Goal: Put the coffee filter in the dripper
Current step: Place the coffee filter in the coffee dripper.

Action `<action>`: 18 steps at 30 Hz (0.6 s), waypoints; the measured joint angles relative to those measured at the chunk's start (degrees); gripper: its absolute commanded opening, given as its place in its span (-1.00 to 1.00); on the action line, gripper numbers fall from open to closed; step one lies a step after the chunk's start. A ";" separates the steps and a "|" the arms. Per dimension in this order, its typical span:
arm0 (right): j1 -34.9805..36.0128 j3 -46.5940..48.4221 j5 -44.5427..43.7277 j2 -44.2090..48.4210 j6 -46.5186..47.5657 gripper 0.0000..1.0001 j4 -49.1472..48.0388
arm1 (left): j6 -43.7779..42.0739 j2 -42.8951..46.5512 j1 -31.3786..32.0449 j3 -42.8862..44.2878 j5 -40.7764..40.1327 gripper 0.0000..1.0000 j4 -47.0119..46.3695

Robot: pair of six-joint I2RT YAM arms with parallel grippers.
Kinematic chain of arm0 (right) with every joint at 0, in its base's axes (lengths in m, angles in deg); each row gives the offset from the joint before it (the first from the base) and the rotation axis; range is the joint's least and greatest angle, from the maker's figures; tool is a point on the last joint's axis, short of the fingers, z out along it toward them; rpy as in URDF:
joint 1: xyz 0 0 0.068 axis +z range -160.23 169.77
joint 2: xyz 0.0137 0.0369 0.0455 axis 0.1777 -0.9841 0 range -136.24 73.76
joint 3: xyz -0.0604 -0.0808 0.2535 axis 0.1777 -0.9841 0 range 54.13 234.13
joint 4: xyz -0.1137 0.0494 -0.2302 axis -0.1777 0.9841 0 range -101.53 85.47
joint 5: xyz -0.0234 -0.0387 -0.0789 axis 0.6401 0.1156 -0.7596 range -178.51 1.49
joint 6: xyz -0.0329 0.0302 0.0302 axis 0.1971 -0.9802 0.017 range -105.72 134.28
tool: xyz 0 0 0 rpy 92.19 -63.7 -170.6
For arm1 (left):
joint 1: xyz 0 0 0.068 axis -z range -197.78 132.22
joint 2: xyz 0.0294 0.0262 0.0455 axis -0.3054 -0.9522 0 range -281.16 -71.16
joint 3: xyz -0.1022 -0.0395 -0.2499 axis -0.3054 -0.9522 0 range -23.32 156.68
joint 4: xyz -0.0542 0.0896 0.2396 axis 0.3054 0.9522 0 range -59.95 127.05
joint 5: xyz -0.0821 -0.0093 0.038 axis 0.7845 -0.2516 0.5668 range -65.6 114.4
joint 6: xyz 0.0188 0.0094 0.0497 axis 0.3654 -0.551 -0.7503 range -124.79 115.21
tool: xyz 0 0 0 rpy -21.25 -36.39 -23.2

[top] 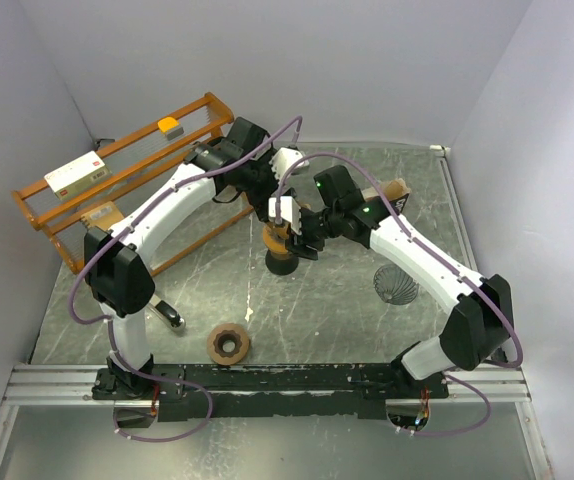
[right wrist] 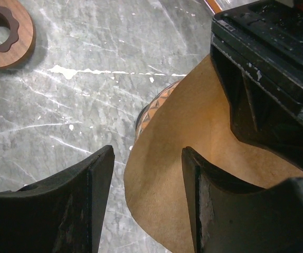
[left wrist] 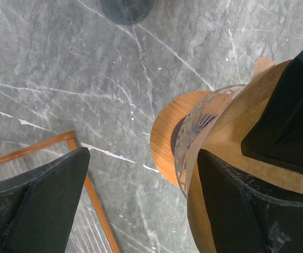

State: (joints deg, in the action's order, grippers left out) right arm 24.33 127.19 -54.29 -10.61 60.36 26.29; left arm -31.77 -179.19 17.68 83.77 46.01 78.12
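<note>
Coffee filter sits in dripper, partly between the right fingers.

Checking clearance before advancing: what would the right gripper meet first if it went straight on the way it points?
The right gripper would most likely meet the coffee filter, lying just beyond its jaws over the dripper; depth is unclear.
</note>
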 measured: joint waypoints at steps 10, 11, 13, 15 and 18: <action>0.02 1.42 0.52 0.00 0.52 0.08 1.09 | 0.00 0.02 0.00 0.87 0.72 0.90 -0.37; 0.02 1.57 0.59 -0.02 0.55 0.08 1.11 | 0.02 0.02 0.00 1.18 0.76 0.90 -0.35; 0.02 1.84 0.76 -0.09 0.68 0.08 1.25 | 0.02 0.02 0.00 1.64 0.98 0.90 -0.37; 0.02 1.88 0.85 -0.11 0.72 0.08 1.27 | 0.02 0.02 0.00 1.90 1.09 0.90 -0.59; 0.02 1.88 0.96 -0.22 0.72 0.07 1.27 | 0.00 0.02 0.00 1.97 1.11 0.89 -0.72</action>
State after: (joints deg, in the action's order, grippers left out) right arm 24.35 129.07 -53.33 -10.83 61.08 27.56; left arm -31.77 -179.17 17.68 85.74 47.12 77.40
